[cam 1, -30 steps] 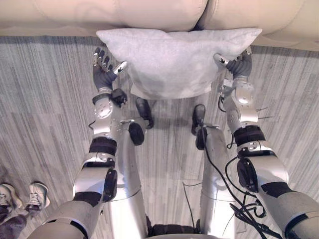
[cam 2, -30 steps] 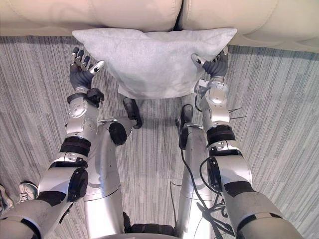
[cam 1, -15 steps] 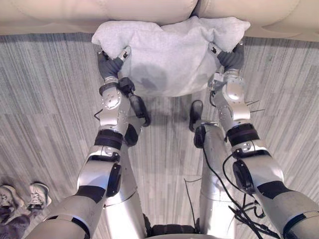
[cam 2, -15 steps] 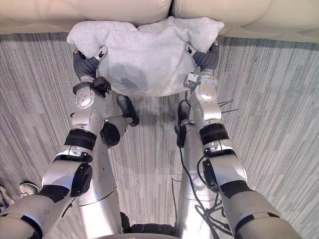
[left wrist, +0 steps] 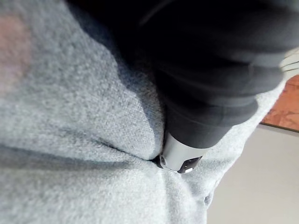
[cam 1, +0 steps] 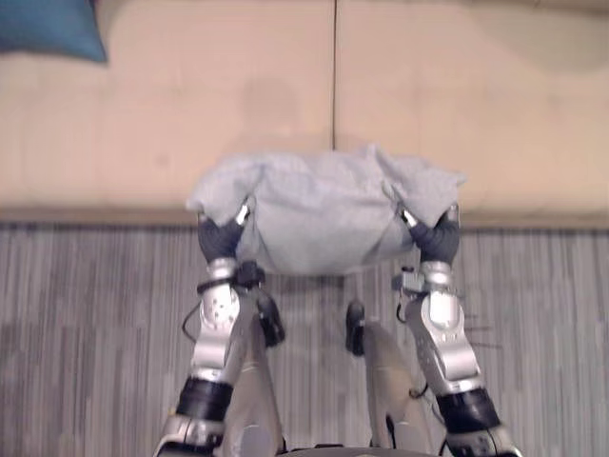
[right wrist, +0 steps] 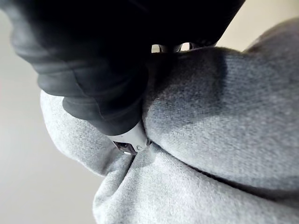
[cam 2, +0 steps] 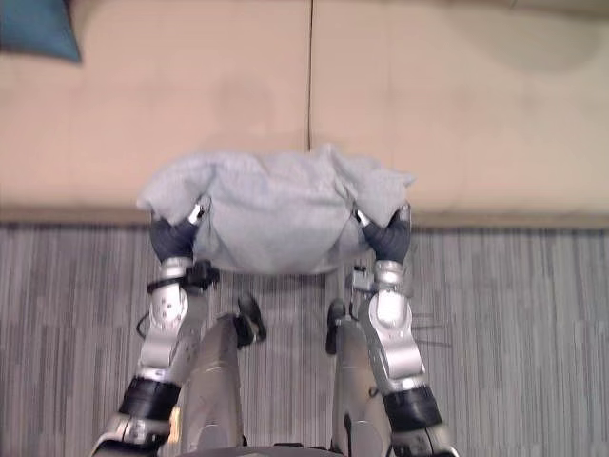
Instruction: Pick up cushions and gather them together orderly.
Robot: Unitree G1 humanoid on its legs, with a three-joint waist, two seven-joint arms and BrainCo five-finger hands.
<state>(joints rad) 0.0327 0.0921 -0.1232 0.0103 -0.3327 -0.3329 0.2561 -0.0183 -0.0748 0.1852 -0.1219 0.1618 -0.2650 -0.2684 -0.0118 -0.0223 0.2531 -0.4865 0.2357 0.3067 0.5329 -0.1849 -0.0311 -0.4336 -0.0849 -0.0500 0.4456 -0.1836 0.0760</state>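
Left robot hand (cam 1: 219, 240), right robot hand (cam 1: 439, 243) half-buried in grey cushion (cam 1: 319, 214).

No legible text, label, brand mark, number or sign is presented. None can be read on the grey cushion (cam 1: 324, 214), the beige sofa (cam 1: 476, 95), the blue cushion (cam 1: 48, 29) or the striped floor (cam 1: 95, 333).

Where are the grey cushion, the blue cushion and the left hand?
grey cushion (cam 1: 319, 214): left eye view, middle of its bunched front face.
blue cushion (cam 1: 46, 27): left eye view, its visible corner.
left hand (cam 1: 220, 240): left eye view, dark ribbed cover.
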